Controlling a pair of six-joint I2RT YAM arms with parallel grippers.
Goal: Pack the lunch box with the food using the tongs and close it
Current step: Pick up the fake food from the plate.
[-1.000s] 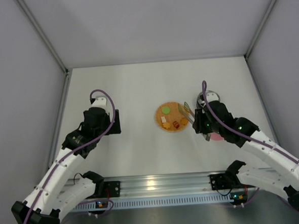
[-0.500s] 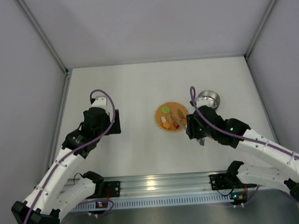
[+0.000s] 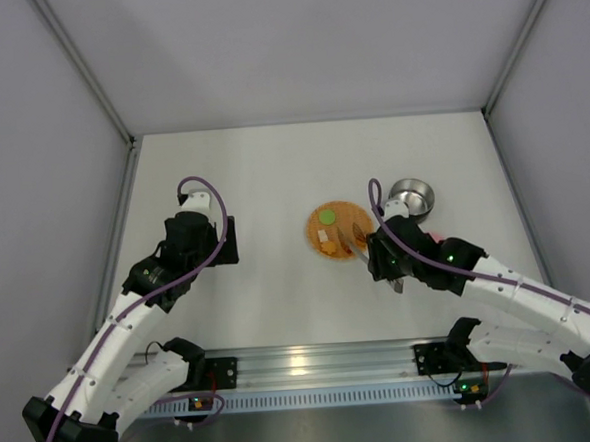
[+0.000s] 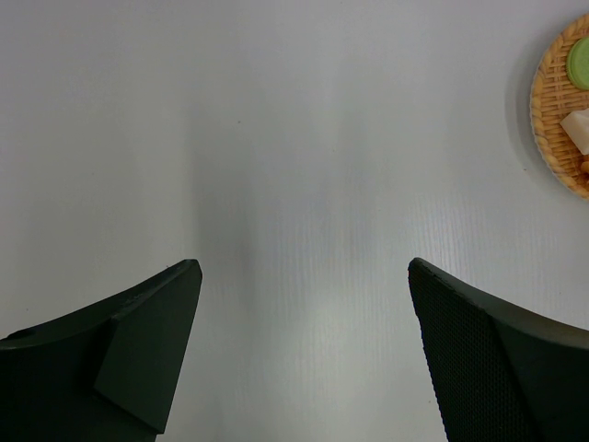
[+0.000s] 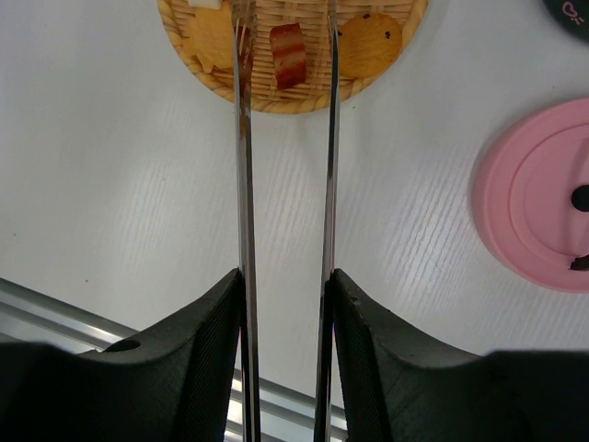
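Presently, your stock stands thus.

- **Tongs** (image 5: 243, 184): long, thin, light, probably springy steel. Your right gripper (image 5: 285, 273) clamps both arms from outside, part-way along, so expect the tips to flex and squeeze gently. The tips straddle the red-brown piece (image 5: 287, 43) without visibly pinching it.
- **Food**: tiny and light, likely slick against smooth metal. Take each piece across its middle, not by an edge.
- **Orange woven plate** (image 5: 276, 99): holds the red-brown piece, a speckled orange round (image 5: 368, 44), a yellowish piece (image 5: 210, 41) and the green disc (image 3: 327, 217).
- **Lunch box** (image 3: 411, 198): steel bowl near the plate on your right, uncovered, no food seen inside.
- **Pink lid** (image 5: 538, 207): flat on the table beside the plate. Its dark handle looks the place to grasp.
- **Left gripper** (image 4: 302, 269): jaws spread wide, holding nothing.
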